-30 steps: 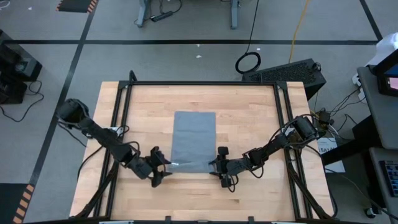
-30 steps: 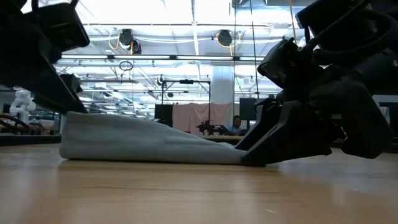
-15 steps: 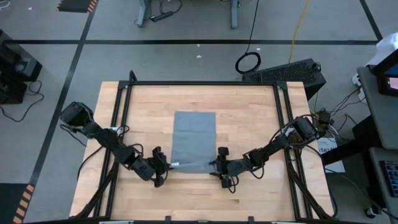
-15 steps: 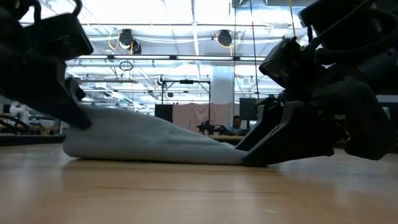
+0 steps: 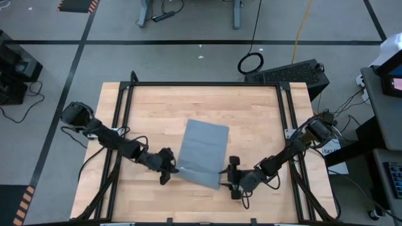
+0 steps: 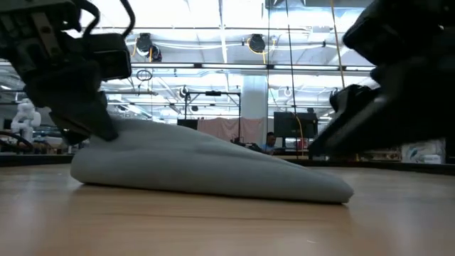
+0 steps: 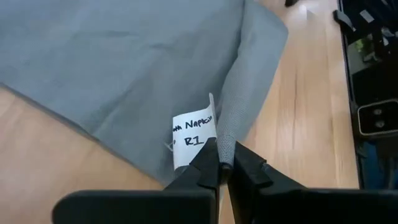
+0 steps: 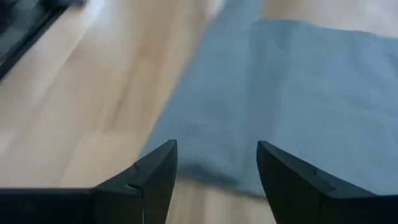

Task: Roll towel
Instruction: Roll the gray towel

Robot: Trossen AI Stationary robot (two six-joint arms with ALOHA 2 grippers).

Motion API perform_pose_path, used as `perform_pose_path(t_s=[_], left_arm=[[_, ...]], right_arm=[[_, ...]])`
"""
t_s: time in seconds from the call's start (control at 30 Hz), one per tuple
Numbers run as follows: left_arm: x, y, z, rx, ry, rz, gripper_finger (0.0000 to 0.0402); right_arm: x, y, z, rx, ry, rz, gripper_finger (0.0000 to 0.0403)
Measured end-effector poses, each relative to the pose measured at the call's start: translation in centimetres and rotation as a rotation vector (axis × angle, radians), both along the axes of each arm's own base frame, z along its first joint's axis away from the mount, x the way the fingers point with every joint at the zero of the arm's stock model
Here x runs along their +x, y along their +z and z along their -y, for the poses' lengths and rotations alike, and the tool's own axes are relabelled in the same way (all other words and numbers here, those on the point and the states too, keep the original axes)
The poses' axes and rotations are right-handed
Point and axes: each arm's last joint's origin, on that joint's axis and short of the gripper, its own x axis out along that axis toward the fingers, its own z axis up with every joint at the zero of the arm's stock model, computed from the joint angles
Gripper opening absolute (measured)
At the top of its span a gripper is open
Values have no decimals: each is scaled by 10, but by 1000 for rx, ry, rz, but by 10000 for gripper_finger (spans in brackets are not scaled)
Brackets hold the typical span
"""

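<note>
The grey towel [image 5: 204, 152] lies flat on the wooden table [image 5: 151, 107], turned askew. Its white tag [image 7: 194, 132] sits at the near-left corner. In the low view the towel [image 6: 206, 169] is a low mound, higher at the left. My left gripper [image 5: 168, 167] [image 7: 225, 167] [image 6: 92, 124] is shut on that corner beside the tag. My right gripper [image 5: 230, 177] [image 8: 216, 163] stands open just off the towel's near-right corner. It is raised above the table in the low view [image 6: 345, 117]. The towel's edge [image 8: 205, 177] lies ahead of its fingers. My left gripper pinches the towel's near-left corner between its two fingers, on a raised ridge of cloth [image 7: 227, 138] right beside the white tag. The fingers [image 7: 208, 169] slant down from the table's left. The corner is lifted a little; the rest lies on the table.
Black frame rails [image 5: 122, 119] [image 5: 286, 119] run along the table's left, right and far sides. Bare wood lies all round the towel. Beyond the table is a lit workshop with desks and a far-off seated person [image 6: 271, 141].
My left gripper has shut on the towel's near-left corner. The whole towel has slid right and turned askew. My right gripper, still open, has drawn back toward the near-right and risen off the towel's near-right corner.
</note>
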Motion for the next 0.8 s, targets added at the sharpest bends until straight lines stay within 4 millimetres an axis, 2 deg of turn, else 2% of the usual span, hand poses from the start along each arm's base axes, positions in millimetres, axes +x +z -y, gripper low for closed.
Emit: perform_pose_path(t_s=[0.07, 0.17, 0.3, 0.57, 0.67, 0.8], left_arm=[[1, 0, -3, -5, -10, -5, 17], [2, 0, -5, -9, -16, -7, 17], [5, -1, -10, 3, -1, -7, 17], [4, -3, -13, 42, 13, -22, 19], [4, -3, -14, 49, 23, -18, 37], [5, -3, -14, 55, 33, -16, 94]], right_arm=[[2, 1, 3, 74, -76, 14, 212], [5, 0, 6, 170, -101, -6, 212], [5, -7, 6, 179, -90, -39, 201], [2, -13, 4, 129, -66, -66, 124], [2, -13, 4, 132, -47, -74, 96], [2, -12, 1, 135, -37, -59, 82]])
